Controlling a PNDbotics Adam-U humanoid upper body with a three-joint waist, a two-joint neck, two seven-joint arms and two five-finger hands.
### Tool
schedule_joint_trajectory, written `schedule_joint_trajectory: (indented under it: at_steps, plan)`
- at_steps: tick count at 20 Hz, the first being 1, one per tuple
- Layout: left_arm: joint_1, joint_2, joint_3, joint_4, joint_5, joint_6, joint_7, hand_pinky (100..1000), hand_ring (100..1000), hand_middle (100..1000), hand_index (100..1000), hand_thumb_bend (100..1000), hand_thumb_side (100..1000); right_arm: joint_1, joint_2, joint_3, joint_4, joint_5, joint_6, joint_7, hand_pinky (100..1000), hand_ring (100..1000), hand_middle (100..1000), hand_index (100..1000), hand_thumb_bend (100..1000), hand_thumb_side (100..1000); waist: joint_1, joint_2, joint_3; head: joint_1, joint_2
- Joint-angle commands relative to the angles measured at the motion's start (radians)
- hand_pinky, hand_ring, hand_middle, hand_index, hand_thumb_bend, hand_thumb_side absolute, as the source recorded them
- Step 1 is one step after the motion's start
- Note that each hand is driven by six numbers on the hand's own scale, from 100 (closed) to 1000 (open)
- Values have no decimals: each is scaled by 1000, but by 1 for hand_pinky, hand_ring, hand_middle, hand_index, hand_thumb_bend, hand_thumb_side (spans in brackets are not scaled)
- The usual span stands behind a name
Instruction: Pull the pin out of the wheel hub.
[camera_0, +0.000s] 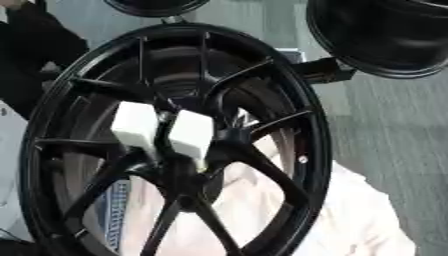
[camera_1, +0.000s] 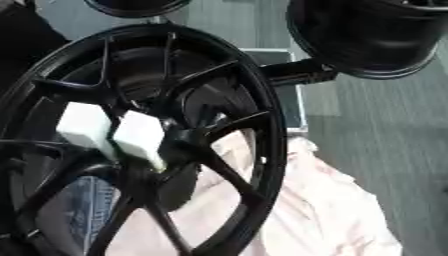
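Wheel hub (camera_0: 175, 140) stands upright at left-centre, 2 blocks (camera_0: 162, 131) side by side at its middle, cloth (camera_0: 350, 215) behind it lower right, another wheel (camera_0: 385, 35) upper right, third wheel (camera_0: 157, 6) at top.

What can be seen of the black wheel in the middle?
The black wheel fills most of the view, tilted. It looks like glossy metal, with thin forked spokes that meet at a dark hub. Two white blocks sit side by side at the hub. Pale pink cloth shows behind the spokes. No hand touches it.
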Motion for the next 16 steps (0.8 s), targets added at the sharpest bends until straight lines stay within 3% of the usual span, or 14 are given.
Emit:
schedule_joint_trajectory:
  at_steps: [1,5,9,10,12,16]
  plan:
    - [-15,25,27,9,-10,-14,15,909,853,804,832,332,272,2,-21,-10,-12,5,8,-10,499,674,575,755,100,528,3,-17,3,2,-8]
    - [-14,22,28,7,2,-6,35,881,821,773,808,302,254,4,-23,-11,-12,6,9,-10,499,674,575,755,100,525,1,-19,2,3,-8]
    - [-22,9,42,-27,34,26,116,801,720,670,731,154,148,5,-26,-12,-12,6,9,-10,500,674,575,755,100,522,0,-21,2,3,-10]
    - [-22,2,44,-53,59,29,163,792,700,649,715,100,145,6,-27,-12,-12,6,9,-10,500,674,576,755,100,521,-1,-22,2,2,-9]
    - [-14,-15,44,-139,139,17,303,773,664,615,692,100,104,6,-31,-11,-12,6,9,-8,500,675,576,755,100,514,-3,-23,1,1,-5]
    - [31,-63,2,-384,326,-28,621,757,640,594,685,100,111,5,-39,-8,-12,9,6,-2,501,674,576,755,100,508,-10,-20,-2,4,-8]
